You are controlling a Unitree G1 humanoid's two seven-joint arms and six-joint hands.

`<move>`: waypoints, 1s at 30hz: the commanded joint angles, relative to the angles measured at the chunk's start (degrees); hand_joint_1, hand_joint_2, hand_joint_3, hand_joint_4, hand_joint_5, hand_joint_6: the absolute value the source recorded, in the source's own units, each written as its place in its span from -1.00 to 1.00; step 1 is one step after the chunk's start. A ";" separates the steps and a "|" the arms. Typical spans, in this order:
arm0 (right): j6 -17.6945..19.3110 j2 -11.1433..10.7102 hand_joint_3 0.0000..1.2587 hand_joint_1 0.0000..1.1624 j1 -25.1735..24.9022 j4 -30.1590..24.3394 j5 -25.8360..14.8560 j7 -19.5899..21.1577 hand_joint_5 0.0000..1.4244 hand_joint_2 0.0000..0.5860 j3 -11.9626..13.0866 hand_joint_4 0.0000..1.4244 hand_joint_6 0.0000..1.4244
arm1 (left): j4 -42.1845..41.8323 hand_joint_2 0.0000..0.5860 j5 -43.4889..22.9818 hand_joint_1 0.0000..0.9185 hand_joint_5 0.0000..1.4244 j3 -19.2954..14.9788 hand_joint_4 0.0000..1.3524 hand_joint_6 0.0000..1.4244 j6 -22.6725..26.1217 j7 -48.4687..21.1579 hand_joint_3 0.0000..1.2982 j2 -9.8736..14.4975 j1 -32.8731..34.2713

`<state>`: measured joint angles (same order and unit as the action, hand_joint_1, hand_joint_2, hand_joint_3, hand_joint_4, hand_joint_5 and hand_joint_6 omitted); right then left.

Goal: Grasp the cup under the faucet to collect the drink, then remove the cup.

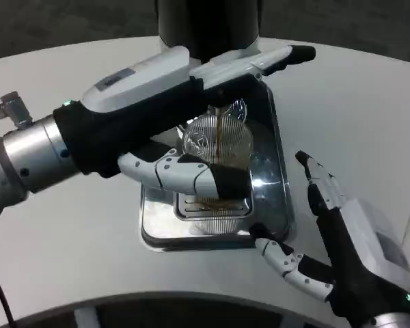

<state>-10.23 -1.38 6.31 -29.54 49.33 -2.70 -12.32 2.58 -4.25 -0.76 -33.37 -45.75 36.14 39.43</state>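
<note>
A clear ribbed cup (215, 140) stands on the drip tray (157, 232) under the black dispenser (208, 24). A thin brown stream of drink (220, 126) falls into it, and brown liquid fills its lower part. My left hand (184, 167) reaches in from the left and hovers open above and in front of the cup, with its upper fingers stretched past the cup toward the right. My right hand (338, 236) hovers to the right of the tray, fingers spread, holding nothing.
The shiny metal tray has a slotted grille (215, 217) in its middle and raised rims. The round white table (355, 102) extends to the right and left; its front edge curves just below the tray.
</note>
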 commanded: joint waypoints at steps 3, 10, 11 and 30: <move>-0.78 0.92 -1.00 -0.17 -3.90 3.67 -3.65 1.15 -1.00 -0.13 0.15 -1.00 -0.77 | -2.79 -0.56 -0.48 -1.00 -0.95 0.68 -1.00 -1.00 0.51 0.07 -1.00 0.80 -1.65; -0.44 0.40 -1.00 -0.10 -9.29 8.86 -6.11 3.10 -1.00 -0.21 0.63 -1.00 -0.81 | -4.11 -0.55 -0.53 -1.00 -0.95 -0.24 -1.00 -1.00 2.60 1.00 -1.00 1.09 -2.55; -0.49 0.23 -1.00 -0.09 -10.04 9.55 -6.29 3.30 -1.00 -0.22 0.64 -1.00 -0.83 | -4.32 -0.55 -0.53 -1.00 -0.95 -0.30 -1.00 -1.00 2.76 1.09 -1.00 1.14 -2.67; -0.85 2.21 -1.00 0.09 -19.02 19.41 -12.60 6.33 -1.00 -0.35 -1.16 -1.00 -0.95 | -6.09 -0.52 -0.76 -1.00 -0.94 -0.50 -1.00 -1.00 3.92 2.13 -1.00 1.68 -4.00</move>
<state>-10.78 0.37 -12.01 -11.28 37.68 2.77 -12.98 -2.44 -4.29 -1.45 -29.38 -43.37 37.17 36.48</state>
